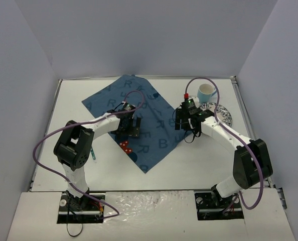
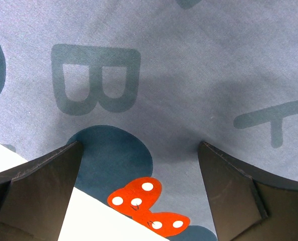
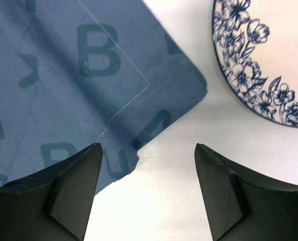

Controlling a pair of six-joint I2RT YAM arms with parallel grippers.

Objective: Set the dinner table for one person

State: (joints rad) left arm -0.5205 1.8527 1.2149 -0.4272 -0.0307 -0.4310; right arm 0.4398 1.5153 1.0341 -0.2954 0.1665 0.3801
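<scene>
— Where is the large white rectangular tabletop (image 1: 189, 165)?
— Beneath both arms, with a dark blue letter-printed cloth (image 1: 154, 108) lying askew on it.
— And the pincers?
— The left pincer (image 2: 140, 145) is spread above the cloth, holding nothing. The right pincer (image 3: 146, 146) is spread too, over the cloth's corner, near a blue-flowered white plate (image 3: 249, 75).

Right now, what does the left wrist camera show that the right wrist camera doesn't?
Only the left wrist view shows the red polka-dot bow printed on the cloth, next to a dark blue circle. Only the right wrist view shows the floral-rimmed plate and a corner of the cloth, with the plate lying apart from it. Both show the blue lettered cloth, bare white table, and their own open, empty jaws: the left gripper and the right gripper.
</scene>
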